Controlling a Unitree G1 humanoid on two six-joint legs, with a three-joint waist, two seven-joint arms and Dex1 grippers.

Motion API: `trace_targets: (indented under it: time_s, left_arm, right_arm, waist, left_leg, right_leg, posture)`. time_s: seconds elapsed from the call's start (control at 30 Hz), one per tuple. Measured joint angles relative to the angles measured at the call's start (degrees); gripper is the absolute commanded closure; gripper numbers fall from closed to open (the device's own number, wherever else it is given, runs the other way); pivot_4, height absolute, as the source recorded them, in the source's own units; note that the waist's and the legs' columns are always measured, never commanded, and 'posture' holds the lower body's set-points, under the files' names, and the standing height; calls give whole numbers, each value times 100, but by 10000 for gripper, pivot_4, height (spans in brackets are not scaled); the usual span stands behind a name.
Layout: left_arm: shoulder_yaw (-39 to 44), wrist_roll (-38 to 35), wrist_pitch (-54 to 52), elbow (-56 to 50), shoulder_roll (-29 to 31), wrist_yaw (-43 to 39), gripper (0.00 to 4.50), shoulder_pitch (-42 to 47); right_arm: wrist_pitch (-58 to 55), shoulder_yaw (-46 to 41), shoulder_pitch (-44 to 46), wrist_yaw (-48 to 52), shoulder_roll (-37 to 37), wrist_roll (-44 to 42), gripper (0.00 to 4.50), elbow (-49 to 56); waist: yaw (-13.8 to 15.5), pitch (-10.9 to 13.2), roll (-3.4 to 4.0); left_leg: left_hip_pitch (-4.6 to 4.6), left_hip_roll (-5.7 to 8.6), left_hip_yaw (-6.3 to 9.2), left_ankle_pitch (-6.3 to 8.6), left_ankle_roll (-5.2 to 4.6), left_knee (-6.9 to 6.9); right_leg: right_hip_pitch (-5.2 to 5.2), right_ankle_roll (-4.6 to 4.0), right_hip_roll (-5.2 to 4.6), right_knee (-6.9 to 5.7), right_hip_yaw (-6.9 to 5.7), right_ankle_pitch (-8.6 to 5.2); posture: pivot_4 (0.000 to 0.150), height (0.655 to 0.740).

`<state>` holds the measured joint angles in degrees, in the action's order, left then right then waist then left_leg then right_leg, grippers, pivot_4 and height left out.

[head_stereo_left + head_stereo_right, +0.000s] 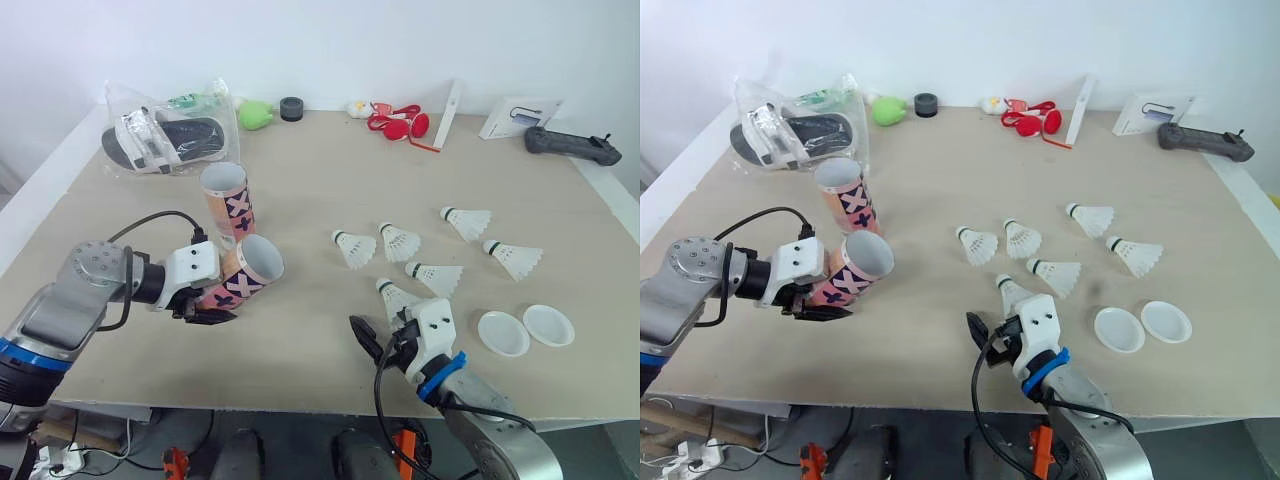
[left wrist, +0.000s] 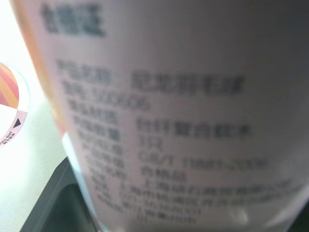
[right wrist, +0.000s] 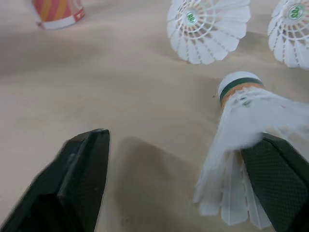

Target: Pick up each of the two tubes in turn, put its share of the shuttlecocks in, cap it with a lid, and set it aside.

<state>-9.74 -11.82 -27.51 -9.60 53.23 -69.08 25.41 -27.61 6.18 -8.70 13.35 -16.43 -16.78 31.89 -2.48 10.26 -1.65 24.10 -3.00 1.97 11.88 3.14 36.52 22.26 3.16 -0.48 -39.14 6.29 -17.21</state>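
Note:
My left gripper (image 1: 208, 308) is shut on a pink patterned tube (image 1: 243, 274), which it holds tilted just above the table with its open mouth facing up and right. The tube's printed label (image 2: 169, 121) shows close up in the left wrist view. A second tube (image 1: 228, 203) stands upright just behind it. Near the table's front edge my right gripper (image 3: 178, 183) stands open. The nearest shuttlecock (image 3: 241, 145) lies against its right finger (image 3: 280, 179), cork pointing away. Several more shuttlecocks (image 1: 400, 243) lie beyond. Two white lids (image 1: 503, 333) rest to the right.
At the back of the table (image 1: 320, 170) lie a bagged sandal (image 1: 165, 138), a green object (image 1: 256, 114), a black roll (image 1: 291, 108), a red item (image 1: 398, 123), a white box (image 1: 515, 117) and a black controller (image 1: 572, 146).

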Motion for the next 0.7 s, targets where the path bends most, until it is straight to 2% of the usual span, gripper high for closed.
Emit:
trace_targets:
  time_s: [0.07,0.1,0.13,0.3,0.4,0.5,0.63,0.7]
  left_arm:
    - [4,-1,-3,-19,-60,22,14011,-6]
    - [4,-1,-3,-20,-61,24,14011,-6]
    - [3,-2,-6,-28,-68,29,14011,-6]
    - [3,0,-7,-37,-143,70,14011,-6]
    - [3,4,-13,-37,-162,73,14011,-1]
    - [1,9,-35,-36,-213,82,14011,11]
    - [-70,26,-37,-33,-291,103,14011,48]
    - [-94,44,-35,-31,-300,108,14011,56]
  right_arm:
    - [84,4,22,33,87,12,23142,-100]
    - [89,4,21,35,95,13,23697,-107]
    - [128,2,22,37,123,18,29789,-143]
    - [224,2,6,120,191,23,44271,-210]
    - [246,18,-65,469,-22,-91,44271,-120]
    - [-28,-124,67,1016,-596,-616,44271,348]
    - [-634,-825,1466,1970,-1911,-1721,44271,843]
    - [-771,-957,2241,2387,-2468,-1899,44271,841]
  waist:
    - [2,0,0]
    - [2,0,0]
    - [-1,0,0]
    - [-2,0,0]
    - [-1,0,1]
    - [-2,4,6]
    - [-18,10,15]
    - [-17,12,19]
  left_leg:
    - [0,0,0,0,0,1]
    - [0,0,0,0,0,1]
    - [0,0,0,-1,1,1]
    - [0,-1,1,-1,1,1]
    - [0,0,0,-1,1,1]
    - [1,0,-1,-1,1,8]
    - [0,0,0,-20,-10,20]
    - [-2,0,-1,-33,-32,13]
  right_leg:
    - [0,-10,0,0,0,7]
    - [0,-11,0,0,0,8]
    - [0,-13,0,0,0,10]
    - [1,-15,2,-2,0,11]
    - [0,-14,1,-2,0,10]
    - [-1,-9,0,-2,3,15]
    - [-9,6,3,0,4,40]
    - [-3,12,7,0,5,42]
  posture:
    - [1500,7400]
    - [1500,7400]
    - [1500,7400]
    - [1500,7400]
    - [1500,7400]
    - [1500,7400]
    - [1500,7400]
    - [1500,7400]
